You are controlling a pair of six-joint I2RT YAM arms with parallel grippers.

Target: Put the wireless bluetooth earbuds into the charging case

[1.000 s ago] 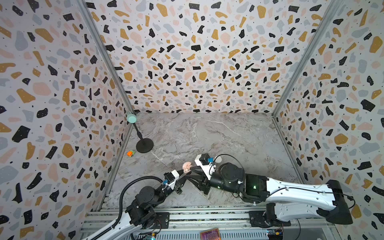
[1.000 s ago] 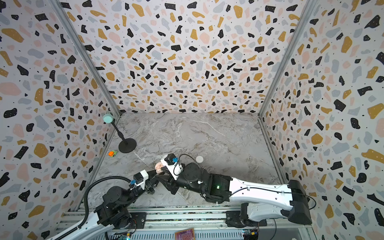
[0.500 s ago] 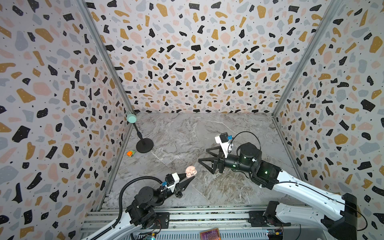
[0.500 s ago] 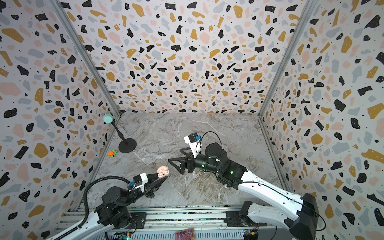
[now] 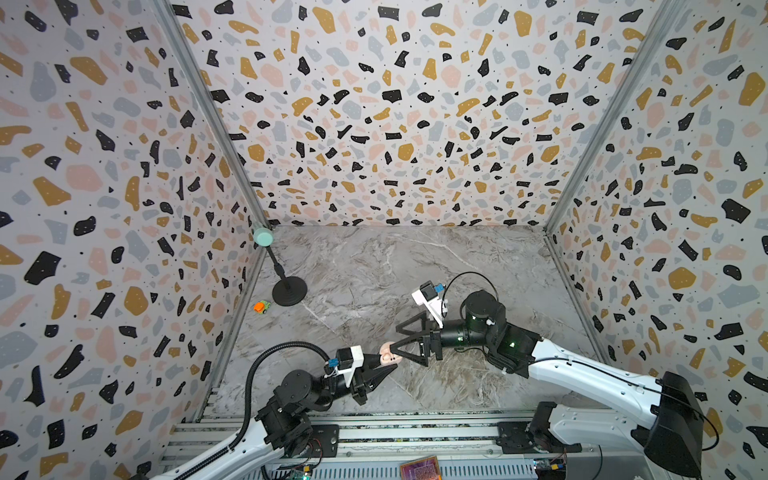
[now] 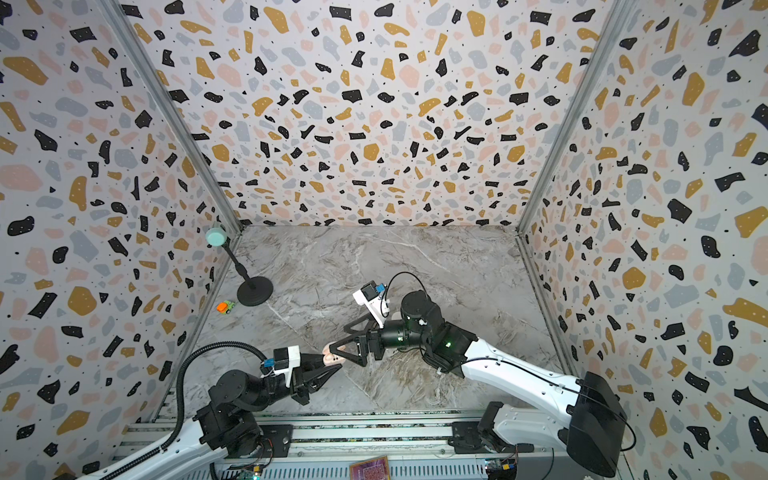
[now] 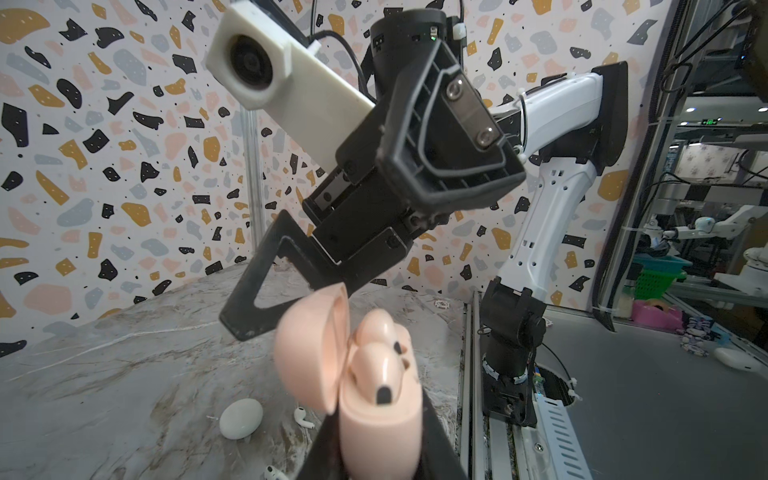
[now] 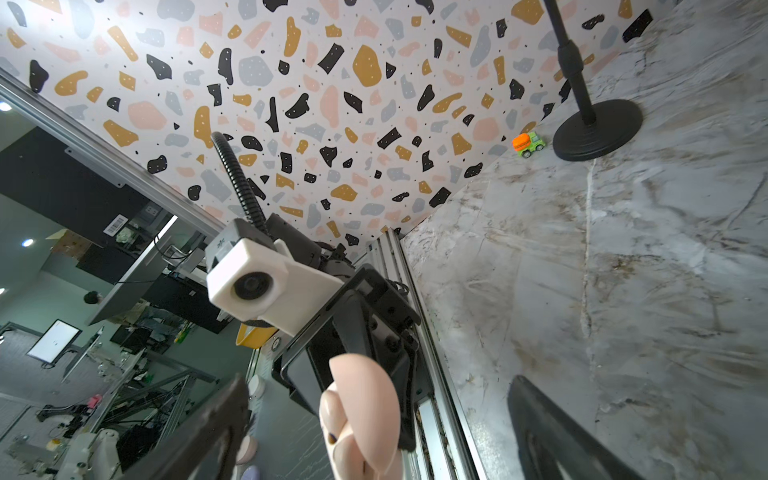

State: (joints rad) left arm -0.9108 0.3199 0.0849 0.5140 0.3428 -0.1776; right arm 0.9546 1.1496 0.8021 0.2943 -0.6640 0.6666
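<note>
A pink charging case with its lid swung open is held above the marble table, with my left gripper shut on its base. Two pink earbuds sit in it. My right gripper is open, and the case stands between its spread fingers without clear contact. In both top views the case sits where the two grippers meet. Two white wireless bluetooth earbuds lie on the table below, beside a white pebble-shaped case.
A black stand with a teal top stands at the back left, with a small orange and green toy truck beside it. Speckled walls close three sides. An aluminium rail runs along the front edge.
The right gripper opened and drew back from the case, then came back to it with its jaws wide. The left gripper kept hold of the case and hardly moved.
</note>
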